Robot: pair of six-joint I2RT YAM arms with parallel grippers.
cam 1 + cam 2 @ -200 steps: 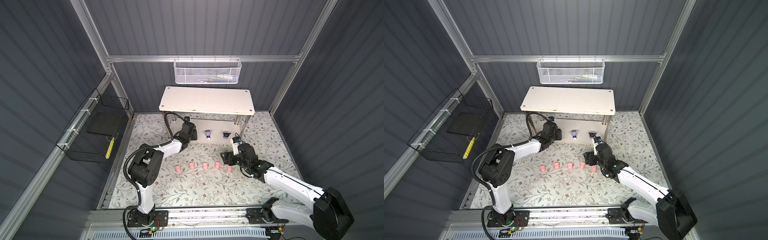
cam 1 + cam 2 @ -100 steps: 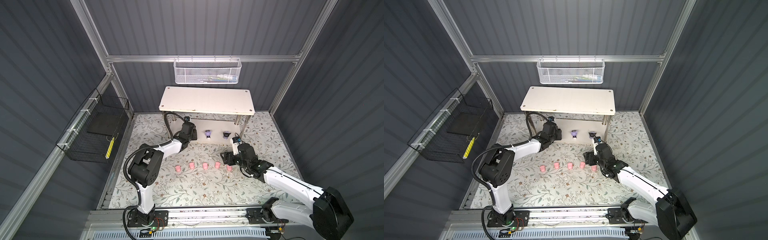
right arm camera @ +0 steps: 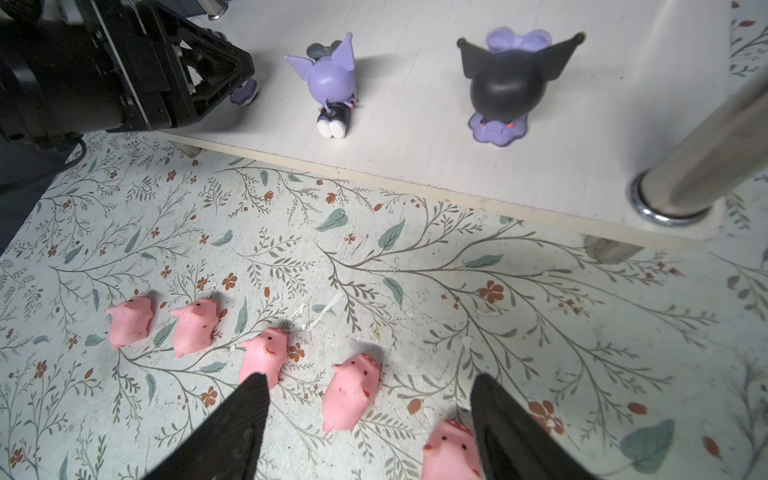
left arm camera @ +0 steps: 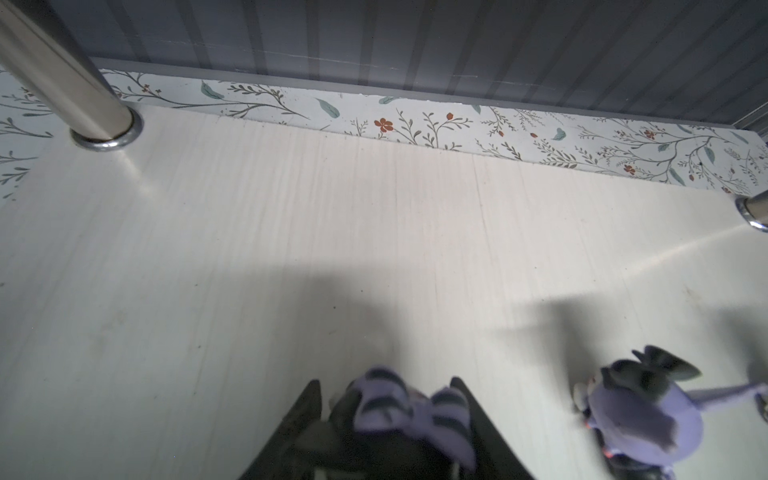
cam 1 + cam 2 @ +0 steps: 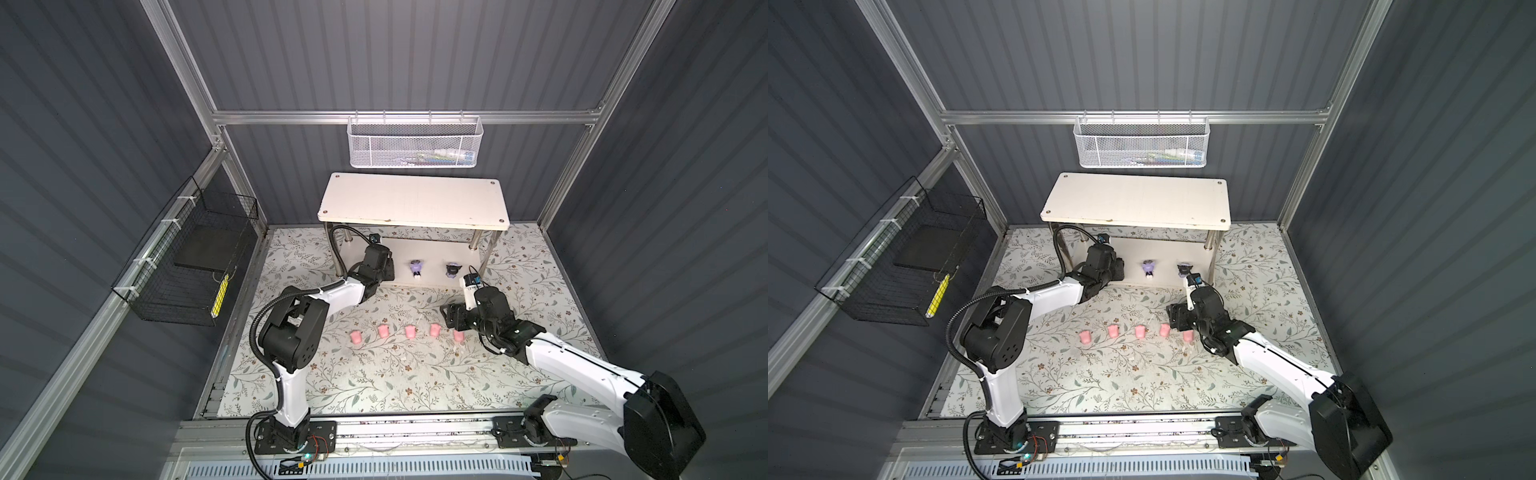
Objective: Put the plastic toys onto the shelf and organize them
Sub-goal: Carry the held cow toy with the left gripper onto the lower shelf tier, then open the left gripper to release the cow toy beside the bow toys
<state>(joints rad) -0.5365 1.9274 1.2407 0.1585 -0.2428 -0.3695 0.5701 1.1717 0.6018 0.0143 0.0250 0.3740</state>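
left tool (image 4: 385,386): flanks a striped purple figurine (image 4: 411,411) on the shelf (image 5: 415,199) lower tier; clamped or not, I cannot tell | right tool (image 3: 369,378): spread, above five pink pigs (image 5: 409,331) rowed mid-frame on the tabletop (image 5: 374,374) | two purple figurines (image 5: 416,267) (image 5: 451,269) stand on that tier

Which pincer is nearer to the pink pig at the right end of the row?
Right. The open right pincer hovers just over that pig, one jaw beside it; the left pincer is off at the shelf's lower tier, flanking a purple toy.

No legible text, labels or numbers, yellow strip (image 5: 221,291) too small to read
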